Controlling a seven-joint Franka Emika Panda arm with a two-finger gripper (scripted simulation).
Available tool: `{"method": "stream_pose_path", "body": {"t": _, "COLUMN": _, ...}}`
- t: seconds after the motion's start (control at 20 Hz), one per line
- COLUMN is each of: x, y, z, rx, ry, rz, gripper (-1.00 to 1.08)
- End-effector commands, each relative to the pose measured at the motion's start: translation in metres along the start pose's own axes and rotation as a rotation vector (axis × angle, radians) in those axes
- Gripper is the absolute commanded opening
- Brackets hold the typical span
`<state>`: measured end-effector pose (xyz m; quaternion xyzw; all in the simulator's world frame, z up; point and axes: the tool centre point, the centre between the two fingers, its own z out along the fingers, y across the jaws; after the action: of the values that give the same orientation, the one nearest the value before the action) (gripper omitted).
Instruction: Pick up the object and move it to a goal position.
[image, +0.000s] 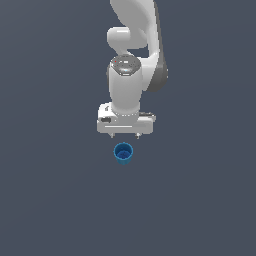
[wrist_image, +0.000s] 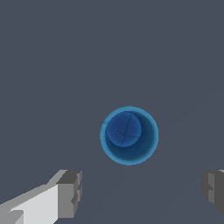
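Just above the cup, toward the arm's base in the exterior view, the pincer hung released, gripping nothing, its two short fingertips pointing down at the surface and set well apart. Between the fingers in the wrist view lay a wide gap, far broader than the cup. That view looked straight down into the cup, which sat clear of both fingers, touching neither. Behind the pincer, the white hand block lay crosswise and level, and the wrist rose upright from it. Higher up, the arm bent back and ran out of the exterior view's top edge. The cup, small, round and bright blue with a darker hollow inside, stood upright on the plain dark grey surface, mouth up.
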<state>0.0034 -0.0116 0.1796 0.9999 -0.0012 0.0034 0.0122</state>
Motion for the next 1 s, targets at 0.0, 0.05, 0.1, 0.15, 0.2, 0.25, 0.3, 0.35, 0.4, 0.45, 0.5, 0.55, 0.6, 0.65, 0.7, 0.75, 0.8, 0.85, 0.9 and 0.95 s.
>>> {"method": "stream_pose_path", "body": {"t": 0.0, "x": 0.000, "y": 0.000, "z": 0.000, "rx": 0.000, "ry": 0.000, "rz": 0.000, "gripper": 0.28}}
{"method": "stream_pose_path", "body": {"t": 0.05, "x": 0.000, "y": -0.001, "z": 0.000, "rx": 0.000, "ry": -0.001, "rz": -0.001, "gripper": 0.28}}
{"method": "stream_pose_path", "body": {"t": 0.1, "x": -0.001, "y": -0.002, "z": 0.000, "rx": 0.000, "ry": -0.002, "rz": -0.002, "gripper": 0.28}}
{"method": "stream_pose_path", "body": {"t": 0.15, "x": -0.002, "y": -0.004, "z": 0.000, "rx": 0.001, "ry": -0.005, "rz": -0.005, "gripper": 0.28}}
{"method": "stream_pose_path", "body": {"t": 0.2, "x": -0.003, "y": -0.007, "z": 0.001, "rx": 0.001, "ry": -0.009, "rz": -0.009, "gripper": 0.28}}
{"method": "stream_pose_path", "body": {"t": 0.25, "x": -0.004, "y": -0.010, "z": 0.001, "rx": 0.002, "ry": -0.013, "rz": -0.013, "gripper": 0.28}}
{"method": "stream_pose_path", "body": {"t": 0.3, "x": -0.005, "y": -0.011, "z": 0.001, "rx": 0.002, "ry": -0.015, "rz": -0.015, "gripper": 0.28}}
{"method": "stream_pose_path", "body": {"t": 0.35, "x": -0.005, "y": -0.012, "z": 0.001, "rx": 0.002, "ry": -0.015, "rz": -0.016, "gripper": 0.28}}
{"method": "stream_pose_path", "body": {"t": 0.4, "x": -0.005, "y": -0.012, "z": 0.001, "rx": 0.002, "ry": -0.015, "rz": -0.016, "gripper": 0.28}}
{"method": "stream_pose_path", "body": {"t": 0.45, "x": -0.005, "y": -0.011, "z": 0.001, "rx": 0.002, "ry": -0.015, "rz": -0.015, "gripper": 0.28}}
{"method": "stream_pose_path", "body": {"t": 0.5, "x": -0.005, "y": -0.011, "z": 0.002, "rx": 0.004, "ry": -0.016, "rz": -0.014, "gripper": 0.28}}
{"method": "stream_pose_path", "body": {"t": 0.55, "x": -0.004, "y": -0.010, "z": 0.003, "rx": 0.007, "ry": -0.018, "rz": -0.013, "gripper": 0.28}}
{"method": "stream_pose_path", "body": {"t": 0.6, "x": -0.004, "y": -0.008, "z": 0.005, "rx": 0.011, "ry": -0.020, "rz": -0.012, "gripper": 0.28}}
{"method": "stream_pose_path", "body": {"t": 0.65, "x": -0.003, "y": -0.007, "z": 0.007, "rx": 0.016, "ry": -0.023, "rz": -0.010, "gripper": 0.28}}
{"method": "stream_pose_path", "body": {"t": 0.7, "x": -0.002, "y": -0.005, "z": 0.009, "rx": 0.022, "ry": -0.027, "rz": -0.008, "gripper": 0.28}}
{"method": "stream_pose_path", "body": {"t": 0.75, "x": -0.001, "y": -0.003, "z": 0.012, "rx": 0.029, "ry": -0.031, "rz": -0.005, "gripper": 0.28}}
{"method": "stream_pose_path", "body": {"t": 0.8, "x": 0.000, "y": 0.000, "z": 0.015, "rx": 0.037, "ry": -0.035, "rz": -0.002, "gripper": 0.28}}
{"method": "stream_pose_path", "body": {"t": 0.85, "x": 0.001, "y": 0.003, "z": 0.019, "rx": 0.047, "ry": -0.040, "rz": 0.001, "gripper": 0.28}}
{"method": "stream_pose_path", "body": {"t": 0.9, "x": 0.002, "y": 0.006, "z": 0.023, "rx": 0.057, "ry": -0.045, "rz": 0.005, "gripper": 0.28}}
{"method": "stream_pose_path", "body": {"t": 0.95, "x": 0.004, "y": 0.010, "z": 0.028, "rx": 0.069, "ry": -0.050, "rz": 0.009, "gripper": 0.28}}
